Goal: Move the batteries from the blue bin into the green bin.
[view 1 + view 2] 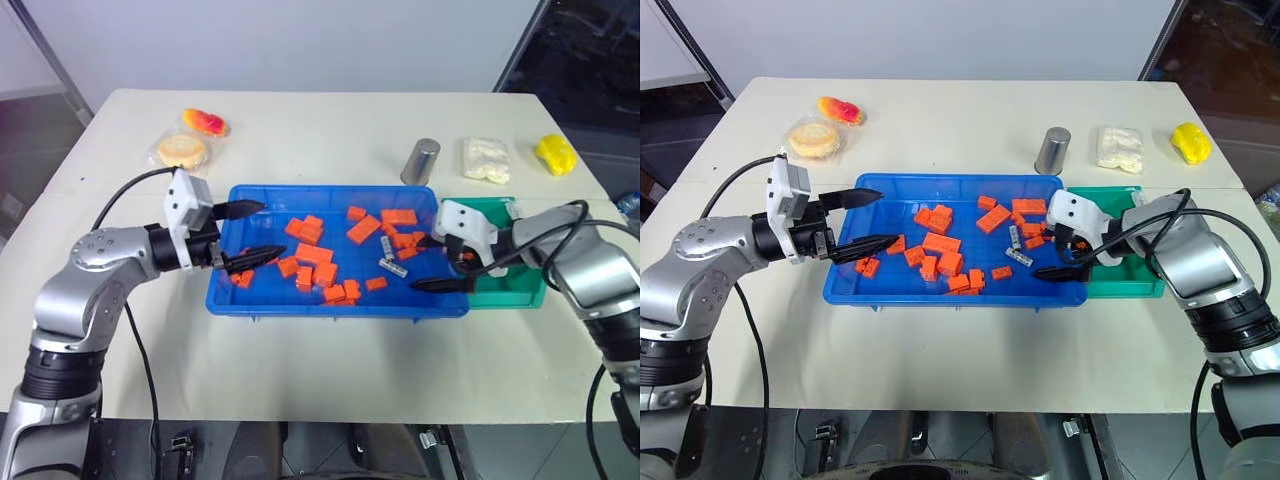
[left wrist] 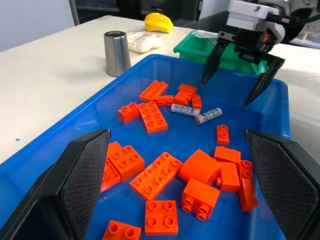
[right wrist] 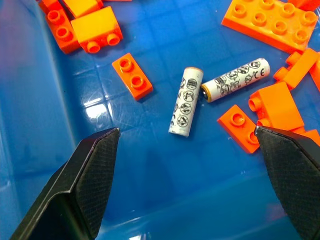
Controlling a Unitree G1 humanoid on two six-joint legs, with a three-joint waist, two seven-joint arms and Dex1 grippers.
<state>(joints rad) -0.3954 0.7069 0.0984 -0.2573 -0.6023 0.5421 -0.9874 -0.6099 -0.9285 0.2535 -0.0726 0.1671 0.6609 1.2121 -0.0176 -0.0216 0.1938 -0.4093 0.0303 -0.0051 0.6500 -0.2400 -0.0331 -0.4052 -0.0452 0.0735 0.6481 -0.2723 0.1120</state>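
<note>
The right pincer (image 1: 437,264) hangs over the right end of the large shallow bright-blue plastic bin (image 1: 330,303), its two black fingers spread wide and empty, tilted down and toward the robot's left from a bent silver arm that reaches in over the small teal-green plastic bin (image 1: 510,290). Just beyond its fingertips lie the two small white-labelled cylindrical batteries (image 3: 186,101) on the blue floor, not touched. In the right wrist view they sit almost end to end, forming an open angle: one has its long axis running roughly along the pincer's line of sight, the other slants away across it, its metal end near the first one's top. Orange plastic building blocks (image 1: 313,253) are scattered around them.

The left pincer (image 1: 247,234) is held about level over the bin's left end, pointing across toward the right one, its fingers also wide apart and holding nothing.

The green bin stands against the blue bin's right side on the pale table (image 1: 300,370).
</note>
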